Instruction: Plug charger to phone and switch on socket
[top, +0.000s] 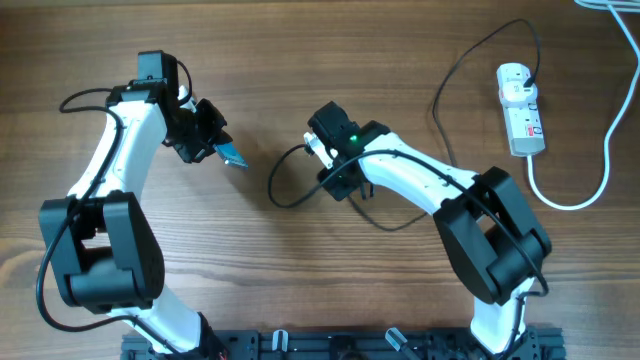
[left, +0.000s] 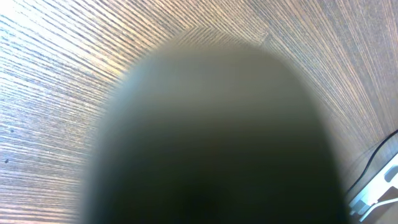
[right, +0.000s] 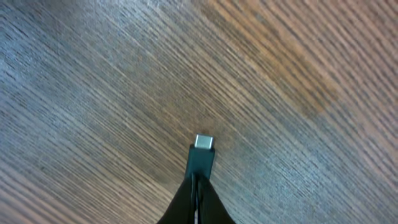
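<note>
Socket (top: 520, 108) lies on the table (top: 300, 60). Well left of it, the left gripper (top: 212, 142) has its fingers clamped on the phone (top: 233, 156), probably the dark blur in the middle and bottom of its wrist view. Between phone and socket, the right gripper (right: 196, 186) has its fingers pinched together on the charger (right: 203, 152), just behind its connector tip.

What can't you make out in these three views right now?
Overhead: the left gripper covers most of the phone; only a blue corner shows.
Overhead: the switch position on the socket is too small to read.
Left wrist: a dark blur near the lens hides the middle and bottom.
</note>
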